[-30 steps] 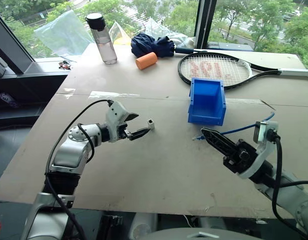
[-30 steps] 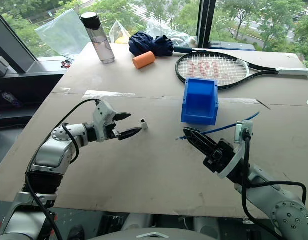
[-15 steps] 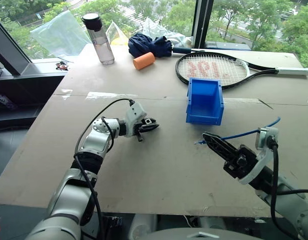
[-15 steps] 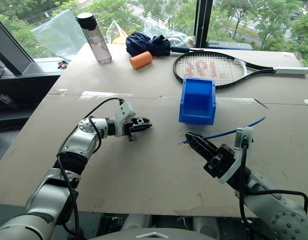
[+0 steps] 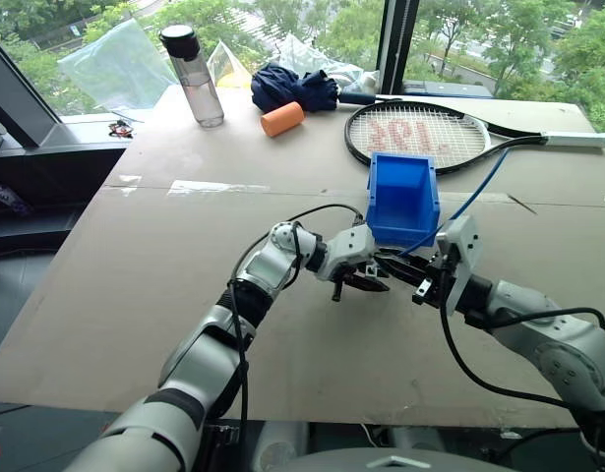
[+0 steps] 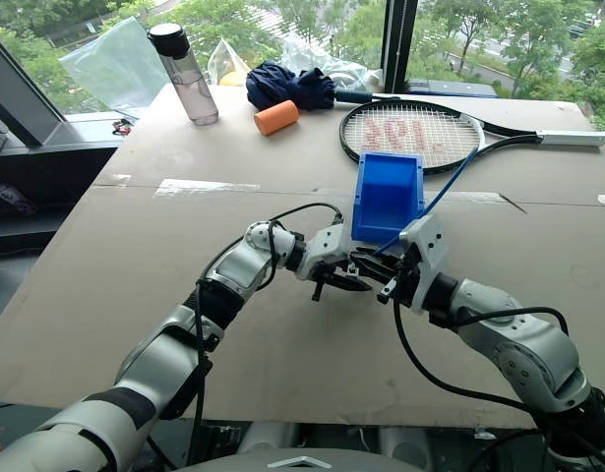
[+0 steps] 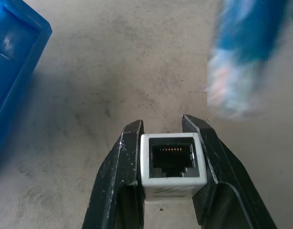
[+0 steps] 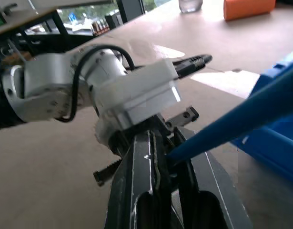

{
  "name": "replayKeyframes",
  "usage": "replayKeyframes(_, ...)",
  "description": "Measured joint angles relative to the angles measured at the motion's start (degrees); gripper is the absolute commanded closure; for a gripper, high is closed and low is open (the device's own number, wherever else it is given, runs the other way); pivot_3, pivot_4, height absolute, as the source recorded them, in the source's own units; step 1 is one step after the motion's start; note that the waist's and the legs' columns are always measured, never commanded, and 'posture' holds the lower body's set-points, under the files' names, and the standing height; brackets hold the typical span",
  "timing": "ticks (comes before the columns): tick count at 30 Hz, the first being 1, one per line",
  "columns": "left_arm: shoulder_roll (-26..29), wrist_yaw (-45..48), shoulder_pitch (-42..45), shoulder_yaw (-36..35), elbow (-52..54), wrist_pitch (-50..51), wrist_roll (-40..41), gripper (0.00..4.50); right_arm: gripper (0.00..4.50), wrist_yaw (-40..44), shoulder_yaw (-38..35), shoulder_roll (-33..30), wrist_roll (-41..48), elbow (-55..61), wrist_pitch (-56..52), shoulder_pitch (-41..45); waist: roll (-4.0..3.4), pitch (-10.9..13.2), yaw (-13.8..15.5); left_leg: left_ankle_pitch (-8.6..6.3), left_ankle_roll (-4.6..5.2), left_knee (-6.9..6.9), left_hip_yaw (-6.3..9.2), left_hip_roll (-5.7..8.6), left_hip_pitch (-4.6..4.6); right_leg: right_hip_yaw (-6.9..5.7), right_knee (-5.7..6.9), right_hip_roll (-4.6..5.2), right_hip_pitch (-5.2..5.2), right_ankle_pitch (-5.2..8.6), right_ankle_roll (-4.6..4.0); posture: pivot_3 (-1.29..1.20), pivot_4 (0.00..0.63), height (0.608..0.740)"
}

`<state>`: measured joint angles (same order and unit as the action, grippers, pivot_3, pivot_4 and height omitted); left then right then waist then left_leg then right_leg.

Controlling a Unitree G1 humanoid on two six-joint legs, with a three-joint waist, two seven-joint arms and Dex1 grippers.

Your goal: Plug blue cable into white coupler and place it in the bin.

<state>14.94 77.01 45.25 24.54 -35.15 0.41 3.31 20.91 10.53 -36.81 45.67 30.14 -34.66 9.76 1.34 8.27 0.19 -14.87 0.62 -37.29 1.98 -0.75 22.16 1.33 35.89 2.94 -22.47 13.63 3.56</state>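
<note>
Above the desk [image 5: 135, 295], just before the bin [image 5: 404, 200], left gripper [image 7: 167, 138] jaws clamp the white coupler [image 7: 173, 164], socket outward; right gripper [image 8: 172, 155] jaws pinch the blue cable [image 5: 474, 192], apparently lined up for insertion.

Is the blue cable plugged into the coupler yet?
Not yet. The white coupler in the left gripper shows an empty socket; the blue cable plug is apart from it.

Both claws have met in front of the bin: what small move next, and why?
Probably ease the right claw toward the left claw to line up the plug. The left grips the white coupler, socket open; the blue cable is pinched in the right, and its plug is not yet in.
</note>
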Motion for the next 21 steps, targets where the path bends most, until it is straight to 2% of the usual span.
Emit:
replayKeyframes(7,-0.3,2.4,1.7,0.3,-4.4,-3.3,-2.2,3.86,4.5,6.4,3.1,0.2,-9.3,-2.8,0.1,2.1,0.0,0.0,0.0,0.0,0.01,-0.03,0.01,0.0,0.03,-0.03,0.0,0.02,0.01,-0.01,0.02,0.0,0.15,0.74)
replayKeyframes(21,-0.6,3.0,1.9,0.2,-4.5,-4.3,-3.4,3.86,4.5,15.0,5.4,1.0,-18.6,-4.8,-0.3,6.4,-0.01,0.0,-0.3,-0.01,0.01,-0.04,0.04,0.0,-0.05,-0.05,0.05,0.01,0.06,-0.01,0.03,0.0,0.15,0.74)
